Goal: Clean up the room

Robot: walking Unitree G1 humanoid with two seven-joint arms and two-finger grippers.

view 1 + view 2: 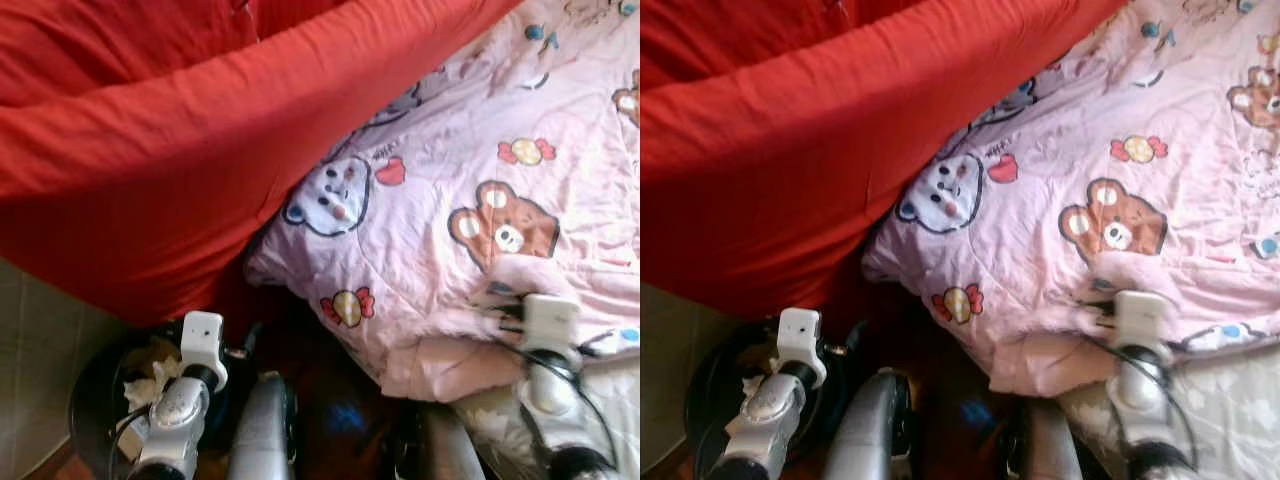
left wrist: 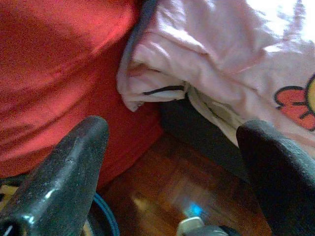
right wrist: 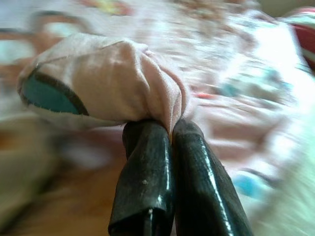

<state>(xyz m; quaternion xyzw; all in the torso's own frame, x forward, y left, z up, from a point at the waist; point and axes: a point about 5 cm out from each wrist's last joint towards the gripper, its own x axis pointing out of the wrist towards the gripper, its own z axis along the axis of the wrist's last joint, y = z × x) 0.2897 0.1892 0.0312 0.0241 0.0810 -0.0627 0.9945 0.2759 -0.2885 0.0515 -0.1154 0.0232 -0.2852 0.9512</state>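
The right jaws [image 3: 170, 132] are pressed together on a fold of the pink cartoon-print quilt [image 1: 480, 230], the cloth bunched into a rounded lump just above the two black fingers [image 3: 142, 177]. In the head views that arm reaches in at about 5 o'clock, its wrist lying against the quilt's near edge. The left jaws [image 2: 172, 162] stand spread wide with nothing between them, hovering over the dark wooden floor [image 2: 167, 191] and aimed toward the quilt's hanging corner and the red cover [image 1: 170, 150]; this arm sits at about 7 o'clock.

The quilt spreads from the centre out to 2 o'clock, its edge drooping off the bed toward the floor. The red cover fills the field from 9 to 12 o'clock, meeting the quilt along a slanted line. Behind the left arm at 7 o'clock is a dark round bin [image 1: 90, 400] with crumpled paper inside.

The pinch looks thin, only a small pleat, so a hard pull could slide the fabric out. The quilt could also drag onto the floor, or snag the right arm's loose black cable [image 1: 570, 375].
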